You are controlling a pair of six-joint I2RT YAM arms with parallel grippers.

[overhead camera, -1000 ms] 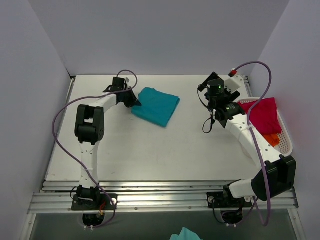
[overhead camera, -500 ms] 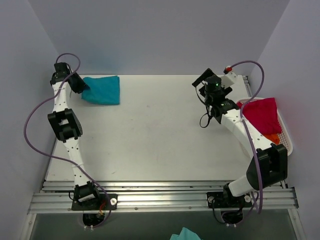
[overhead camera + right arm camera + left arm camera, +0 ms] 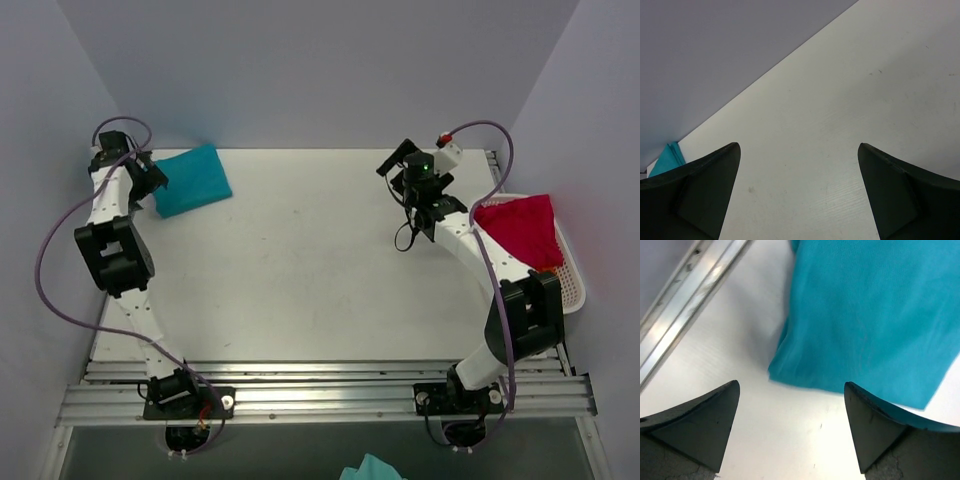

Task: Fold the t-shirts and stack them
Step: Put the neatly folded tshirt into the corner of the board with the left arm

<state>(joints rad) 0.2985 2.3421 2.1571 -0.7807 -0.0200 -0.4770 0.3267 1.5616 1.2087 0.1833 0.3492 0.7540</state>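
A folded teal t-shirt (image 3: 192, 179) lies flat in the far left corner of the table. My left gripper (image 3: 153, 183) is at its left edge, open. In the left wrist view the teal t-shirt (image 3: 865, 315) lies just past the left gripper (image 3: 791, 385), with only bare table between the fingers. A crimson t-shirt (image 3: 520, 226) is heaped in the white basket (image 3: 572, 291) at the right. My right gripper (image 3: 393, 163) hovers open over the far right of the table, holding nothing. In the right wrist view the right gripper (image 3: 798, 146) frames bare table, with a teal t-shirt corner (image 3: 668, 157) far off.
The grey back wall and side walls close in the table. An aluminium rail (image 3: 687, 305) runs along the left edge, close to the teal shirt. Purple cables loop off both arms. The arm bases sit on the near rail (image 3: 320, 400).
The left arm swung the teal t-shirt from the back middle of the table to the far left corner, then opened its jaws and let go. The right gripper shifted slightly back and left.
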